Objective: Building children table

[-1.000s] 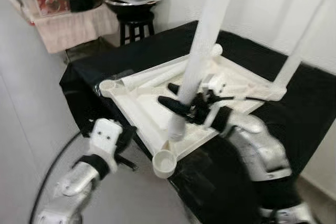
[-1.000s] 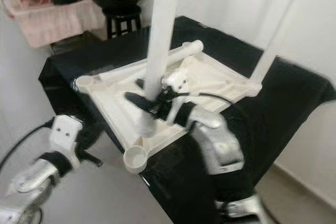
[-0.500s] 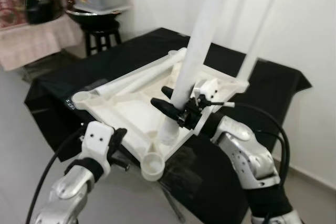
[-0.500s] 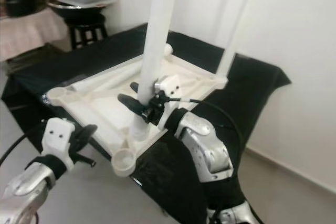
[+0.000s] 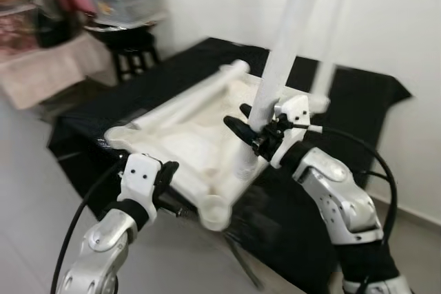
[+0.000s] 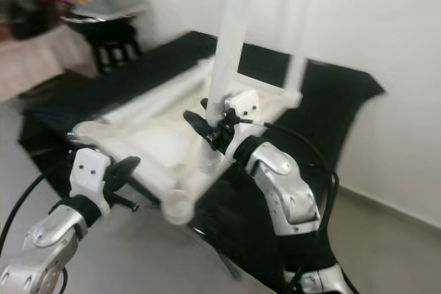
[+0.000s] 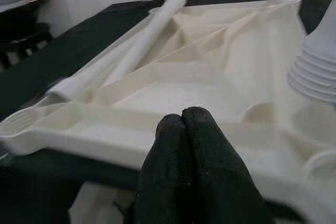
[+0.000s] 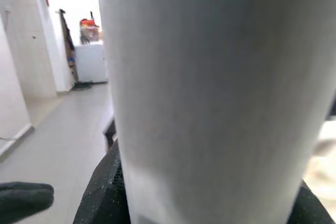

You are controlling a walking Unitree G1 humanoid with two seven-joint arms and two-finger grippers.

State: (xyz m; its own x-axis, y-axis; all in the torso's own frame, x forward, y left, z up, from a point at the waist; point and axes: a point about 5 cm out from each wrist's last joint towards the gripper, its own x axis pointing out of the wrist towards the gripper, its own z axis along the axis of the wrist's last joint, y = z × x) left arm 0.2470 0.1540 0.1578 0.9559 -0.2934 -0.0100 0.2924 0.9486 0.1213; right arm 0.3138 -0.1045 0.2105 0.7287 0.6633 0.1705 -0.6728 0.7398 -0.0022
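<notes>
One leg stands fitted at the upturned tabletop's far corner, frame upper right; the right gripper clamps a second leg (apparently unseated), another lies loose. Left gripper, fingers together, waits near-edge.

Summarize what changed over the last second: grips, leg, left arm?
Mostly the camera moved: the whole scene shifted and blurred. The left gripper rose a little closer to the upturned tabletop, fingers shut on nothing. Unchanged: the right gripper stays clamped on the upright leg, its foot on the tabletop short of the near corner socket; one loose leg still lies on the tabletop, one stands at the far corner.
</notes>
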